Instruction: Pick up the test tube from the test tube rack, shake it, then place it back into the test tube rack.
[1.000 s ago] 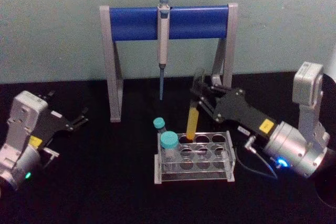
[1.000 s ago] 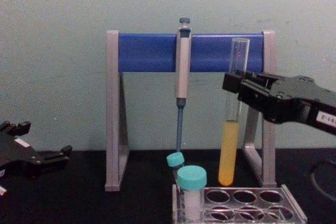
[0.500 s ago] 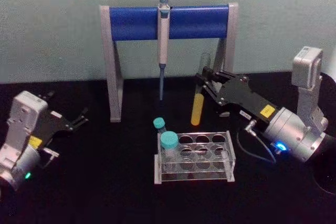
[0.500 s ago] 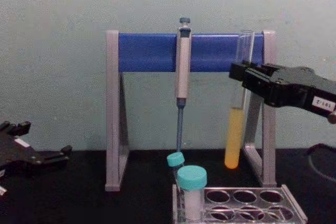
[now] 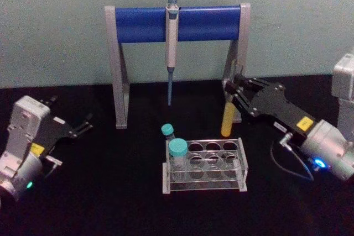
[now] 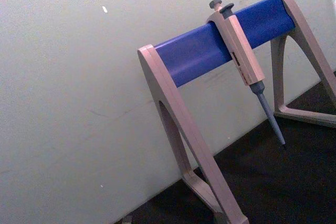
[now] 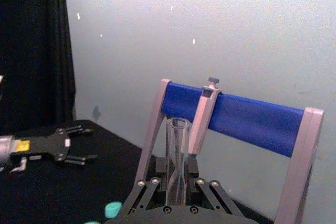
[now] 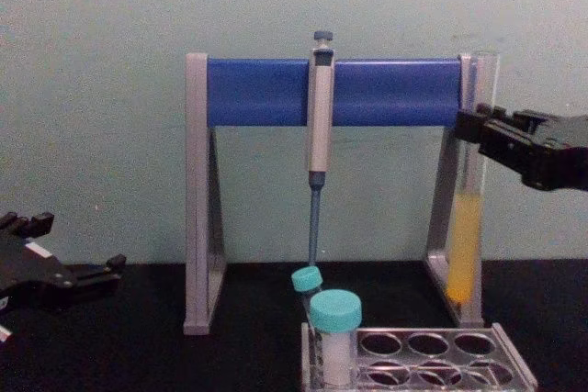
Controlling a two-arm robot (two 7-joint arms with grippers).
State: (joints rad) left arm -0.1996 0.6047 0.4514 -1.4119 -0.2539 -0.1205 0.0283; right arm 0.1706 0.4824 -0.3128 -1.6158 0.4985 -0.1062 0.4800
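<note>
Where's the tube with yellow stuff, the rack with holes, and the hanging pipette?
test tube [image 8: 462, 245], chest view, yellow liquid part.
test tube rack [image 5: 213, 182], head view, front wall.
pipette [image 8: 320, 126], chest view, grey body.

Colour check: black table [image 5: 110, 203], pale green wall [image 5: 55, 26].
The test tube [image 5: 227, 122] is showing clear glass over yellow-orange liquid, and the test tube rack [image 5: 204, 165] is reading translucent grey. The stand [image 5: 144, 24] is displaying a blue crossbar on grey legs; the pipette [image 5: 171, 37] is presenting grey-blue. Two vials [image 5: 178, 148] are wearing teal caps. The right gripper [image 5: 234, 88] and left gripper [image 5: 87, 123] are showing black, each with a yellow label behind it.
</note>
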